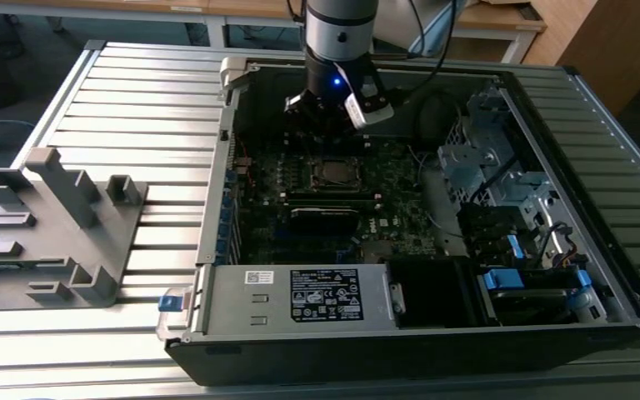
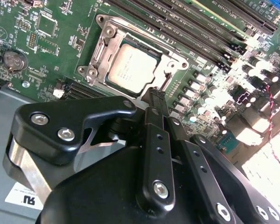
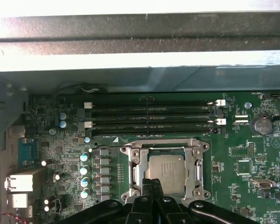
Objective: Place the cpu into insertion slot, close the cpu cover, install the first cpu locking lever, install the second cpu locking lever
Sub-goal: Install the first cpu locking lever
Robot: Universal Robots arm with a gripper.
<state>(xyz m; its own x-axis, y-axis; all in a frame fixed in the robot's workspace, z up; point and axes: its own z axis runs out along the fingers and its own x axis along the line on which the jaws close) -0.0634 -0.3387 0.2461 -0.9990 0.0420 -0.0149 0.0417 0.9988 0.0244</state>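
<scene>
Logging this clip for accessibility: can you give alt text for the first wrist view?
The cpu lies flat on the green motherboard, framed by the cpu cover, with the shut gripper at one edge of it. Long dark memory slots run beside it.

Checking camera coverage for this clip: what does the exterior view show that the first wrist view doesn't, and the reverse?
The exterior view adds the wider scene: the arm coming down from above, the labelled grey power-supply box, the drive cage, and a grey fixture on the slatted table at the exterior view's left. The first wrist view adds board detail: the memory slots, a coin cell and a row of capacitors. Both share the cpu lying in the insertion slot, with the hand close beside it.
</scene>
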